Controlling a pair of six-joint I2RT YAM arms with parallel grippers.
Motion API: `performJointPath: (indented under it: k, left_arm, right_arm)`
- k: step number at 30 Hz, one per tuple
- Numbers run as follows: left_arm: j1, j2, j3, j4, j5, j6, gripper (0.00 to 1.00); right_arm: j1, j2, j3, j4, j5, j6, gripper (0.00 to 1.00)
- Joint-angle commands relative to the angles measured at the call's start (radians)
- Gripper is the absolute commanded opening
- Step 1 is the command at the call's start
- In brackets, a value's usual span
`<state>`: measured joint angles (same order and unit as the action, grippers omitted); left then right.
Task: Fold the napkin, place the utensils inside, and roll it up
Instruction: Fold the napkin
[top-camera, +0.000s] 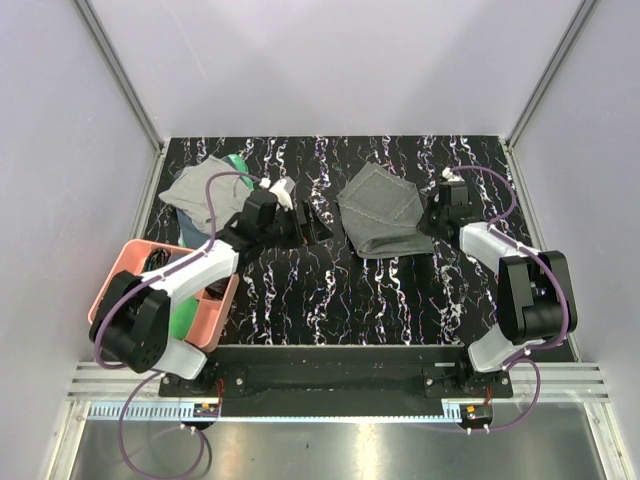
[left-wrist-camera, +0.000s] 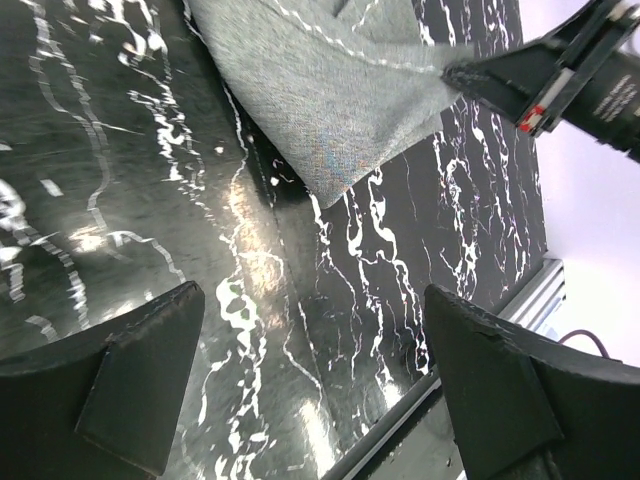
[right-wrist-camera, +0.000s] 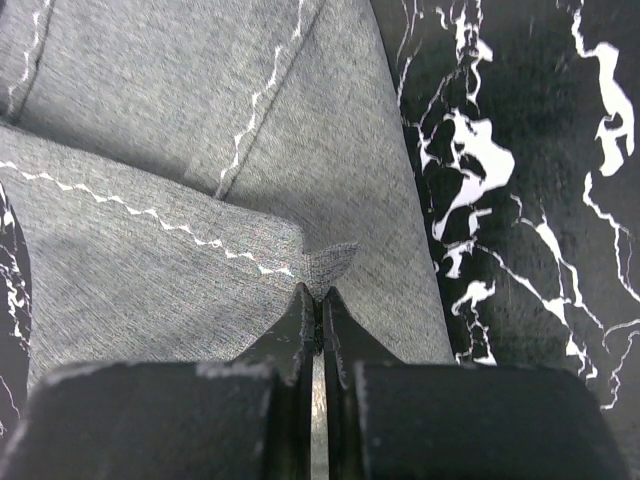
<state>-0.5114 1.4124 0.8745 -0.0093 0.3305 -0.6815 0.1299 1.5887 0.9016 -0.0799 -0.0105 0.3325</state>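
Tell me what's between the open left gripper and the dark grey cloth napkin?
Only bare black marbled tabletop. The top view shows that strip between the left gripper and the dark grey cloth napkin; the left wrist view shows it too.

bright, even overhead light fills the top view; shadows are soft. in the left wrist view, strong white glare streaks the glossy tabletop (left-wrist-camera: 245, 275) just below the napkin (left-wrist-camera: 330, 110), and the fingers (left-wrist-camera: 130, 385) under it are blurred. the right wrist view shows the napkin's weave sharp, its near fingers hazy.
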Motion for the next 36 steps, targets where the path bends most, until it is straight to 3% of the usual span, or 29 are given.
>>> performJointPath:
  k: [1,3,7,8,15,21,25,29,36]
  left_arm:
    - [-0.025,0.068,0.029,0.152,0.021,-0.056,0.92]
    - [-0.030,0.108,0.041,0.169,0.027,-0.070,0.91]
    - [-0.038,0.158,0.047,0.210,0.021,-0.089,0.90]
    - [-0.039,0.183,0.052,0.219,0.027,-0.095,0.90]
    - [-0.055,0.273,0.077,0.291,0.051,-0.134,0.90]
    - [-0.078,0.338,0.129,0.308,0.048,-0.147,0.89]
    - [-0.085,0.390,0.161,0.310,0.044,-0.154,0.87]
    - [-0.090,0.419,0.176,0.313,0.041,-0.159,0.83]
    - [-0.088,0.416,0.147,0.307,0.018,-0.153,0.82]
  right_arm:
    - [-0.004,-0.009,0.006,0.034,0.027,-0.003,0.00]
    - [-0.004,-0.006,0.007,0.003,0.035,0.028,0.01]
    - [-0.004,-0.016,-0.012,-0.044,0.087,0.077,0.35]
    - [-0.003,-0.027,-0.015,-0.049,0.089,0.083,0.49]
    - [-0.004,-0.133,-0.027,-0.109,0.055,0.106,0.67]
    - [-0.004,-0.187,-0.049,-0.113,-0.029,0.137,0.63]
    - [0.005,-0.156,-0.046,-0.052,-0.129,0.155,0.50]
    - [0.080,-0.109,-0.035,0.027,-0.167,0.163,0.42]
    - [0.210,-0.027,0.014,0.149,-0.203,0.178,0.39]
